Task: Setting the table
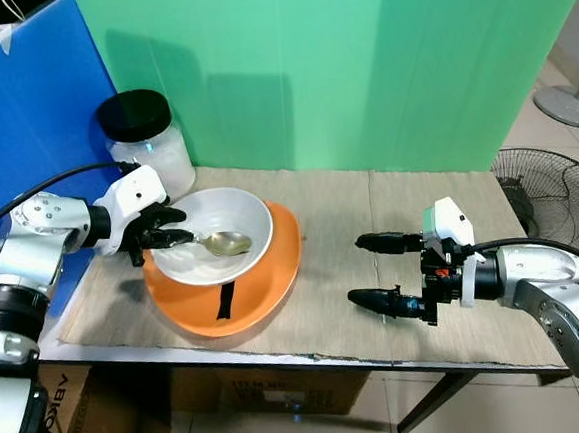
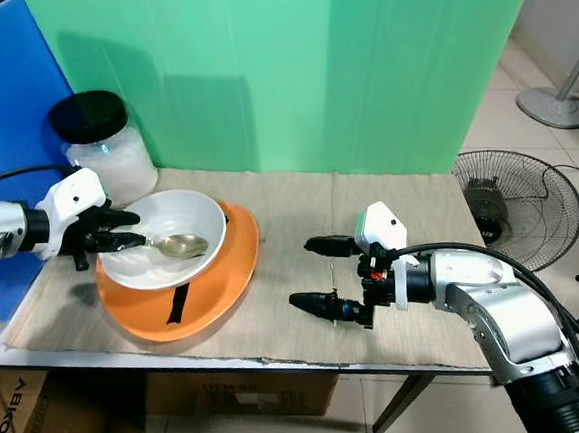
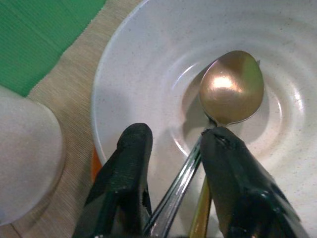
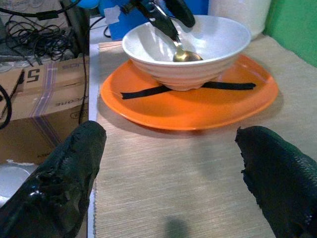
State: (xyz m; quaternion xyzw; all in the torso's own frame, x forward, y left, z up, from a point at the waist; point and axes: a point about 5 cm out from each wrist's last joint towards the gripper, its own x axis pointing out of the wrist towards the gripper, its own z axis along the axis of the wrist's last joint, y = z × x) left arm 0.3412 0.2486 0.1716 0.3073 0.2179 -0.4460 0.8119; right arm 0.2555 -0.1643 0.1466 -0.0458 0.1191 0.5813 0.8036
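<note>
A white bowl (image 1: 252, 207) sits on an orange plate (image 1: 279, 275) at the left of the woven mat (image 1: 358, 321). A gold spoon (image 1: 229, 243) lies with its head inside the bowl. My left gripper (image 1: 176, 235) reaches in over the bowl's left rim, open around the spoon's handle; in the left wrist view the handle (image 3: 181, 178) runs between the two black fingers (image 3: 129, 163). A black strip (image 1: 225, 300) lies on the plate's front. My right gripper (image 1: 356, 268) hovers low over the mat to the right of the plate, open, nothing between its fingers (image 4: 74, 173).
A clear jar with a black lid (image 1: 146, 137) stands just behind my left gripper. Blue panel (image 1: 21, 117) at the left, green backdrop (image 1: 358, 61) behind. A floor fan (image 1: 553, 181) stands beyond the table's right edge. Cardboard boxes (image 1: 73, 394) sit under the table.
</note>
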